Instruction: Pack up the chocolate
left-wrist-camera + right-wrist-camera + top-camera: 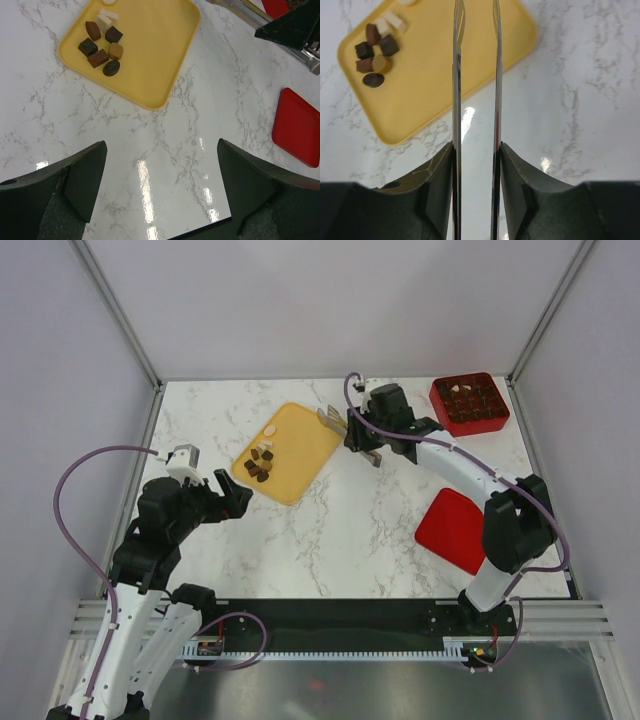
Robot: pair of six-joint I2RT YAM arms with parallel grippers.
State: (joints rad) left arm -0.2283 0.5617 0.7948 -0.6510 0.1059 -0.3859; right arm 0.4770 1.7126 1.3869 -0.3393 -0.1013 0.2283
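Several chocolate pieces (260, 462), dark brown and cream-white, lie clustered on the yellow tray (300, 435), with one cream oval (270, 430) apart from them. They also show in the left wrist view (102, 47) and the right wrist view (375, 50). My right gripper (362, 438) is shut on metal tongs (333, 418), whose arms (456, 75) stand apart over the tray's right edge; I see nothing between the arms. My left gripper (232, 495) is open and empty, just off the tray's near-left corner. The red gridded box (468, 403) holds a few pieces.
A flat red lid (452, 530) lies at the right front, next to the right arm's base; it also shows in the left wrist view (297, 125). The marble table ends at grey walls on the left, back and right.
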